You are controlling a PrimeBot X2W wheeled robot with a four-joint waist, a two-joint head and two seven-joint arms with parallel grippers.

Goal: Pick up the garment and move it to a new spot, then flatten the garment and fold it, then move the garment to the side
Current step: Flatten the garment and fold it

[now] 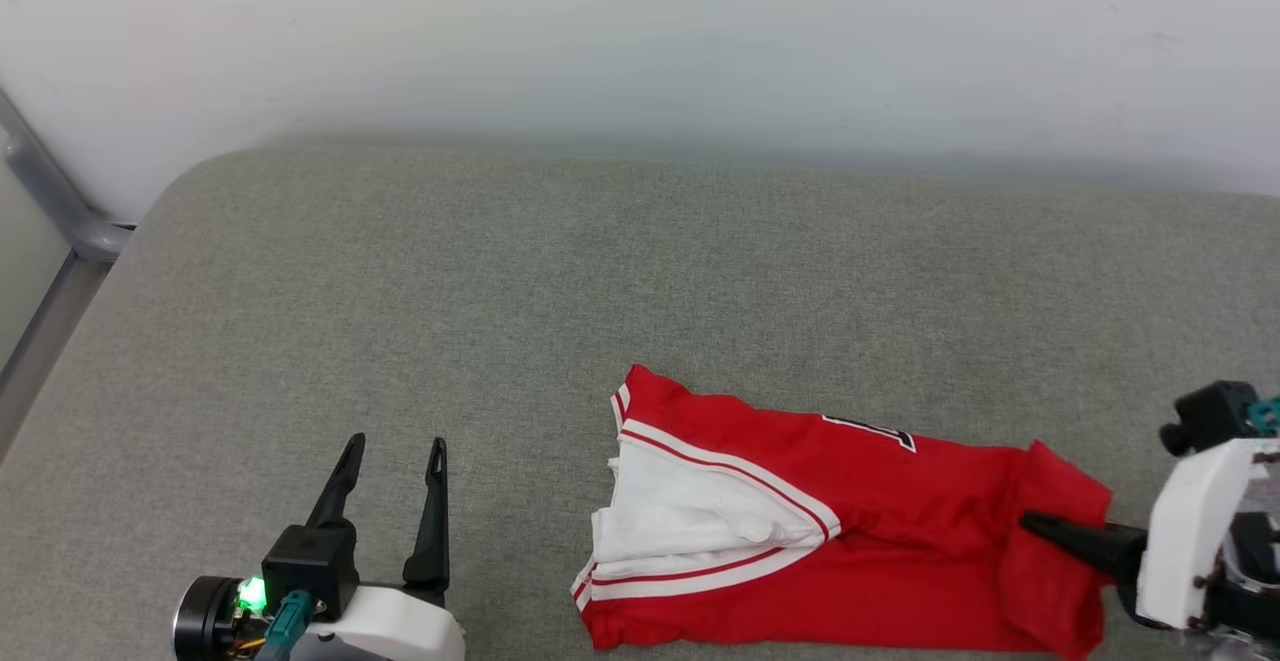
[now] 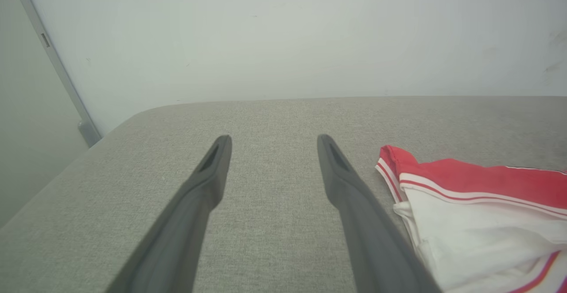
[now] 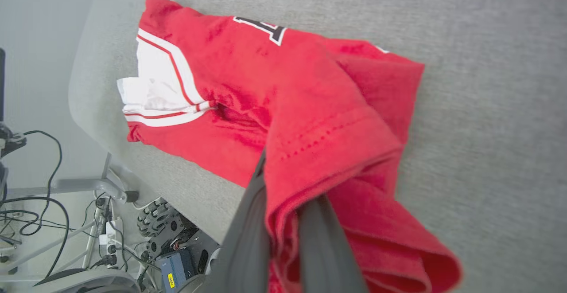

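Garment [image 1: 880, 501]: lies on grey fabric-covered tabletop [image 1: 400, 291], lower centre to lower right of head view, near the bottom edge. Not flat; bunched and partly folded over itself. White sleeve [image 1: 680, 511] w/ red-white trim sits at the garment's left end. Part of the black white-edged lettering [image 1: 870, 431] shows at its upper edge, the rest hidden in a fold. Right end is gathered into a raised red flap.

Right tool [image 1: 1040, 523]: at lower right of head view, fingers pointing toward frame left, closed on that flap. Right wrist view confirms: tool [image 3: 288, 182] pinches the hem of the garment [image 3: 274, 76] between both fingers, cloth draped over them, one tip showing. Lettering [image 3: 261, 27] shows at upper centre of that view. Tabletop edge and floor cables [image 3: 44, 186] at left.

Left tool [image 1: 396, 441]: lower left of head view, fingers wide apart, holding nothing, well left of the garment. Left wrist view: tool [image 2: 273, 138] above bare tabletop, garment [image 2: 478, 182] just beside the right-hand finger at lower right. Contact w/ cloth: none.

Pale wall [image 1: 640, 41] across top of frame.
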